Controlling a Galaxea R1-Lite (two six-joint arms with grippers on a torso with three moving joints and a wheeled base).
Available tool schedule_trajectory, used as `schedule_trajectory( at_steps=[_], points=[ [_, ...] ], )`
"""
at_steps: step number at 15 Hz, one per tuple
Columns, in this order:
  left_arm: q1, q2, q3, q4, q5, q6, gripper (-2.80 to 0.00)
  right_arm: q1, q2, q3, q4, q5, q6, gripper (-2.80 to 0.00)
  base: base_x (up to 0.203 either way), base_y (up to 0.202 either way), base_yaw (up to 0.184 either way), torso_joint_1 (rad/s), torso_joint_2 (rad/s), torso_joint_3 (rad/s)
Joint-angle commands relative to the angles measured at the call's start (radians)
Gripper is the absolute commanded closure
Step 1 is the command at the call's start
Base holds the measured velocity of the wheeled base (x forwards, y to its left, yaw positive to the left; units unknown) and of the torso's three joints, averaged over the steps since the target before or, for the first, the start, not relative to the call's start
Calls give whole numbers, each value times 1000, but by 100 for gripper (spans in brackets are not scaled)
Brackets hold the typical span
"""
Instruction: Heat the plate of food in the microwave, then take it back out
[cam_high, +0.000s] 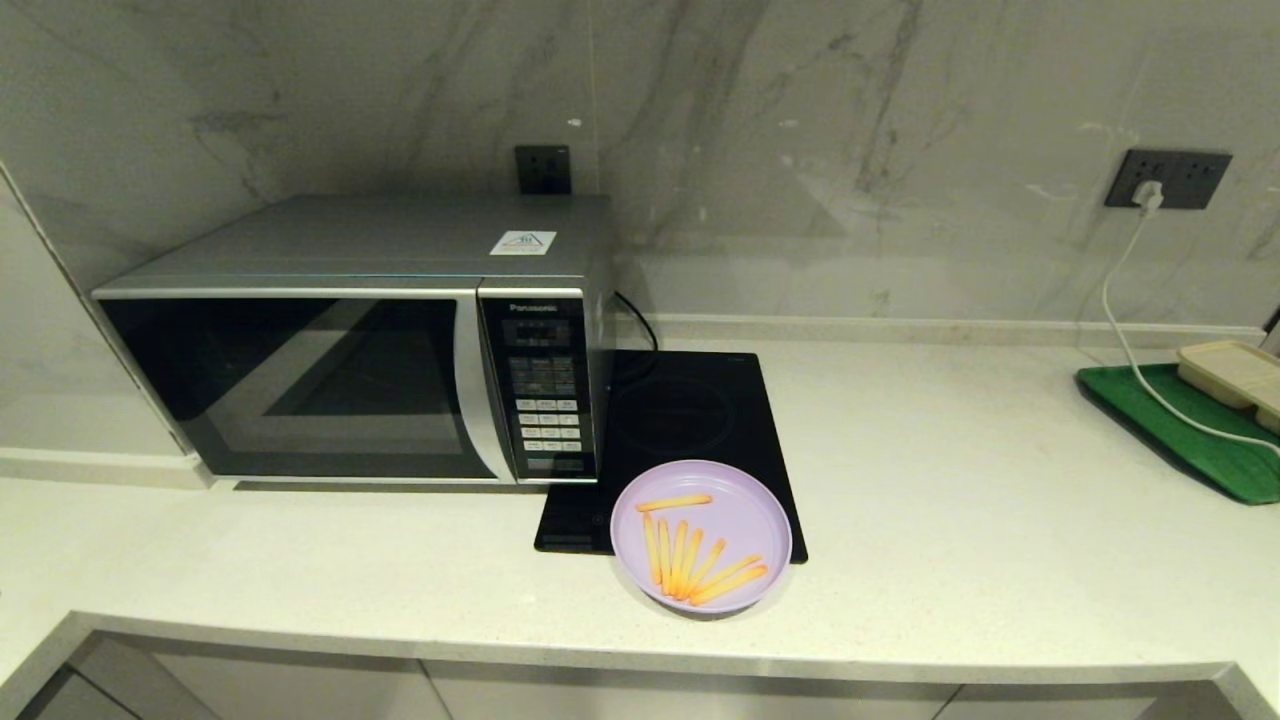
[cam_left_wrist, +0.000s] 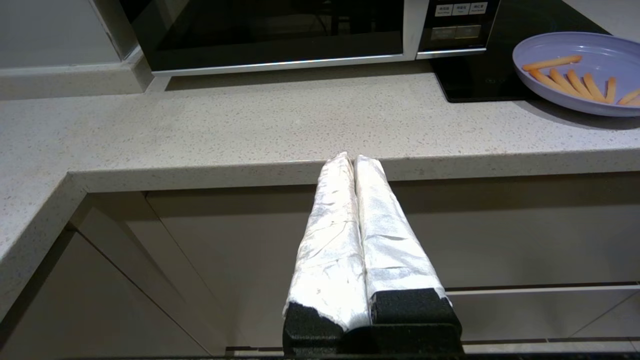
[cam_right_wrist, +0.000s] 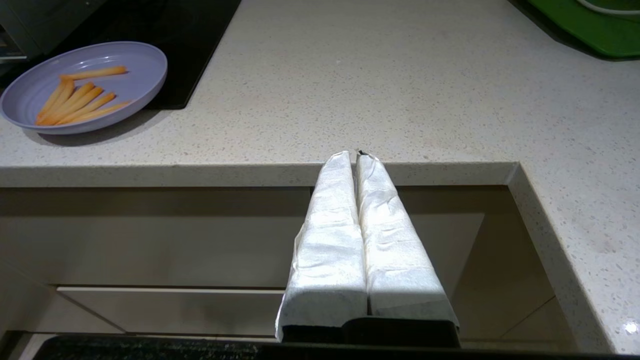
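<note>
We judge the round lilac plastic plate of fries (cam_high: 701, 536), overlapping the flat black induction hob (cam_high: 690, 420) on the tabletop, light, rigid and best gripped by its rim, while the left end effector (cam_left_wrist: 354, 159) and right end effector (cam_right_wrist: 354, 156) sit pinched together, empty.

Matt lilac plastic plate (cam_high: 745, 510), speckled stone counter (cam_high: 950, 520)

The microwave (cam_high: 350, 350) stood on the desk (cam_high: 950, 480) at the left, against the back wall, with its door shut. Just to its right lay the induction hob (cam_high: 690, 420). The plate of food (cam_high: 701, 536) sat on the hob's front edge, reaching past it onto the desk. Far to the right, a tray (cam_high: 1190, 430) carried a container (cam_high: 1235, 375), and a cable (cam_high: 1130, 330) ran across it from a wall socket (cam_high: 1168, 178) behind.
</note>
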Motion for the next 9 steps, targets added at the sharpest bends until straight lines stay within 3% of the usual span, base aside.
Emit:
schedule_trajectory(
  at_steps=[1,9],
  points=[
    [0,-1,0,-2,1,0,0,0,1,0,0,0,1,0,0,0,0,0,0,0],
    [0,-1,-2,2,-3,-6,0,0,0,2,-1,2,-5,0,0,0,0,0,0,0]
  ],
)
